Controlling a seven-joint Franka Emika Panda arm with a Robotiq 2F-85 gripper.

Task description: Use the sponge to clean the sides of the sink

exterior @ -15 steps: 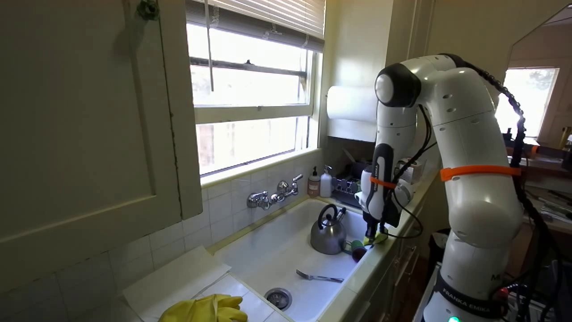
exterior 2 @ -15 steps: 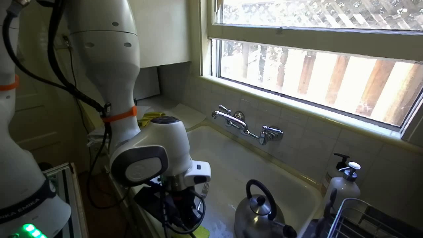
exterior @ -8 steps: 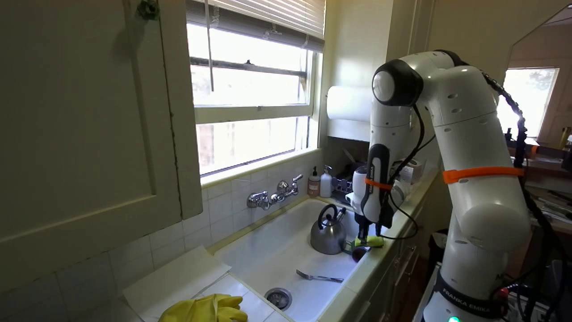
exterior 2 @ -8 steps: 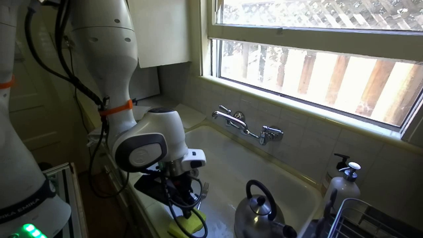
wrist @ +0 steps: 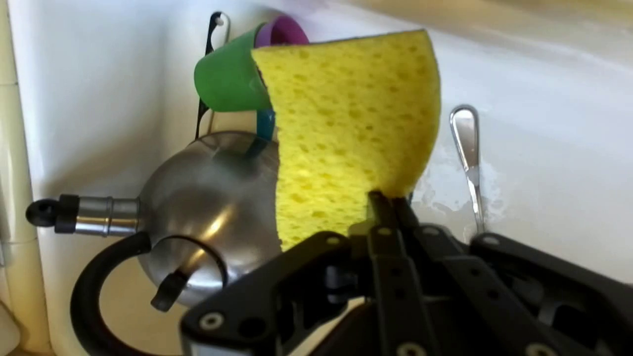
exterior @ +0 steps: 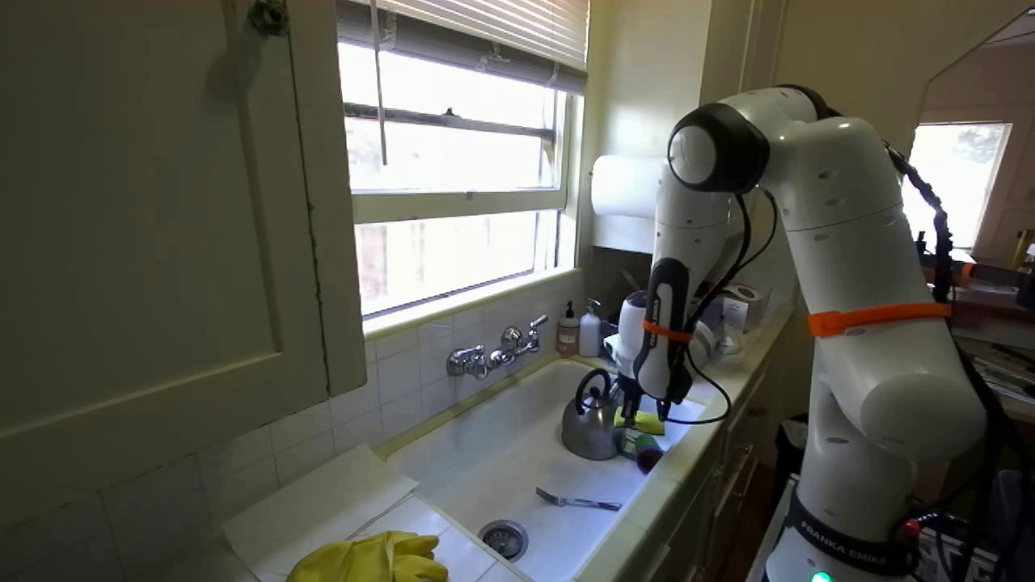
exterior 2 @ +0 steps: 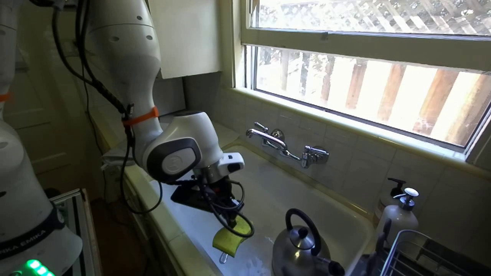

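Sponge [exterior 2: 228,240] is shifting toward one o'clock, farther over the sink [exterior 2: 264,184], in an exterior view; in an exterior view it is hanging at three o'clock from the kettle [exterior: 586,428]; in the wrist view the gripper [wrist: 390,197] is pinching it, its bulk reaching toward eleven, a sink wall [wrist: 484,59] lying toward one.

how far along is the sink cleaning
Looks done: the yellow sponge is picked up, pinched in the gripper. In hand: it's held over the sink, with no contact visible against the sides. Left: probably letting it go in the sink; these views can't settle whether any side was already scrubbed.
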